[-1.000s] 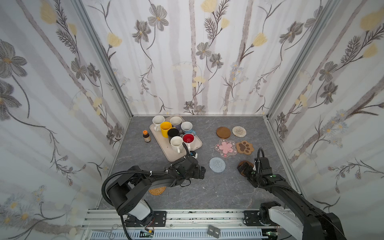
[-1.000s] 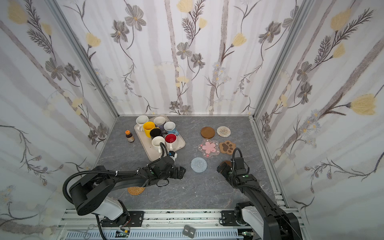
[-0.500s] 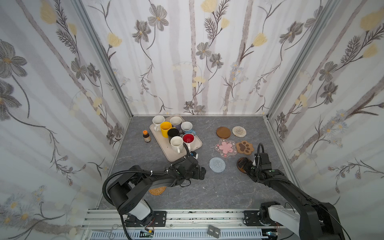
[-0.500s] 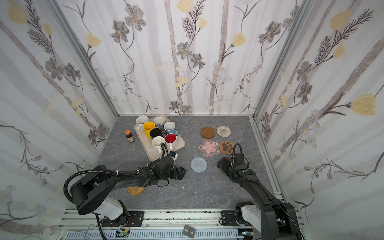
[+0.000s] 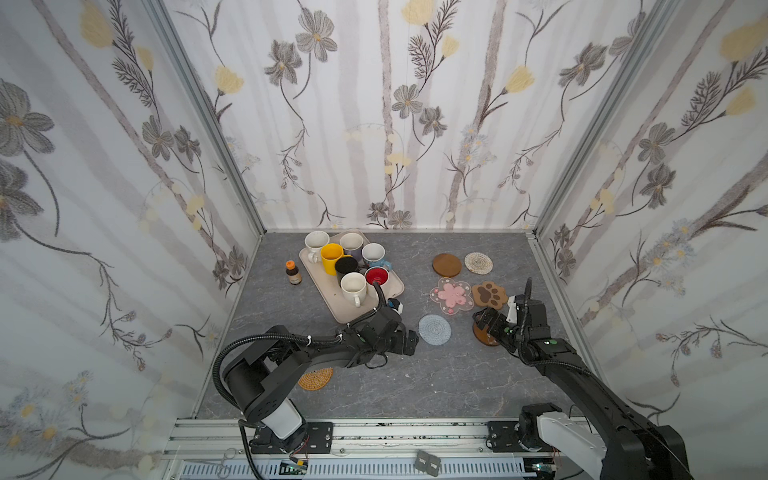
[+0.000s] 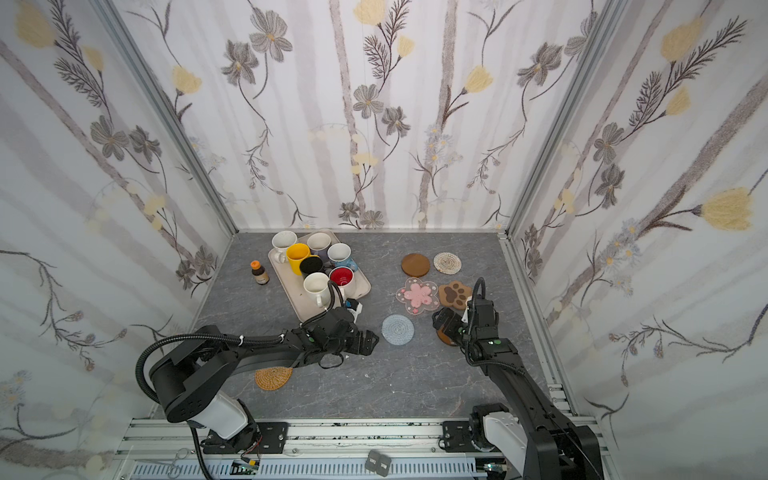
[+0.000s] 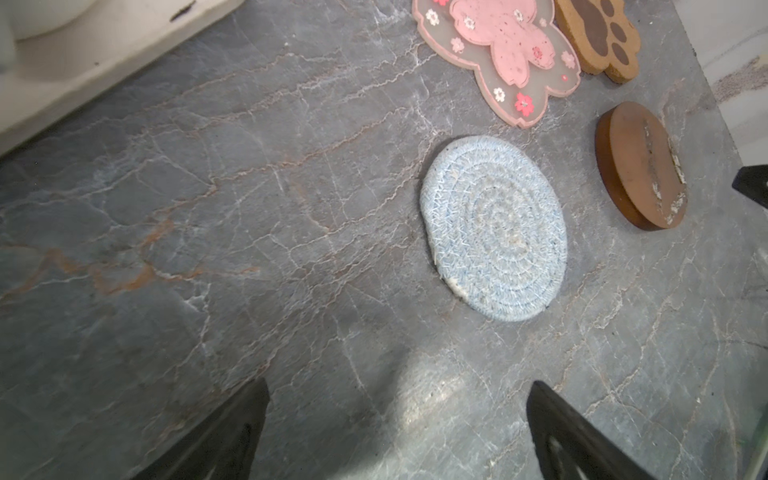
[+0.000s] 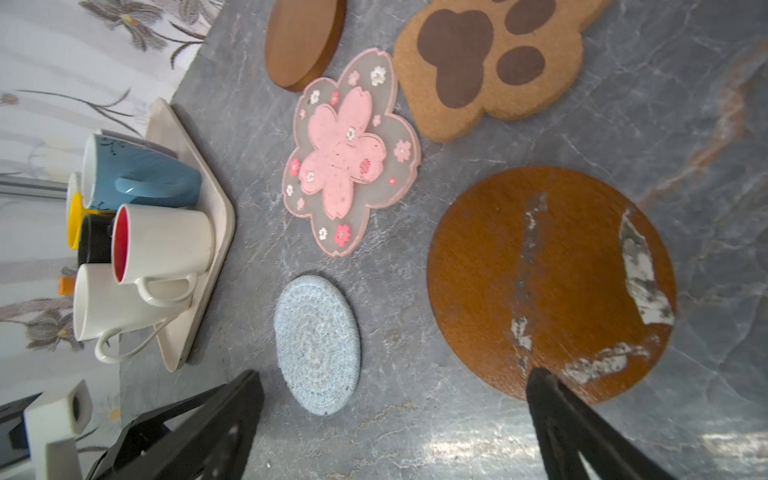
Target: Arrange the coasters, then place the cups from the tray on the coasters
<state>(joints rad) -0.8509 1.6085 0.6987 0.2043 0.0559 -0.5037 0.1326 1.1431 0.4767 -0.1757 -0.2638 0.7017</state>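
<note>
On the veined grey tabletop [image 5: 415, 382], left tool [image 7: 399, 386] and right tool [image 8: 395, 374] gape wide near a round crochet coaster [image 5: 434, 329].

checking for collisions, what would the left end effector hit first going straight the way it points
Most likely the grey-blue crochet coaster, lying flat just ahead of the open left end effector, with only bare table between. Its height is unclear, so it might pass over it.

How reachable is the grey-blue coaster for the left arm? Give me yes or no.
Probably yes. The left gripper is open just short of the grey-blue coaster, with only bare table between them; nothing blocks it.
</note>
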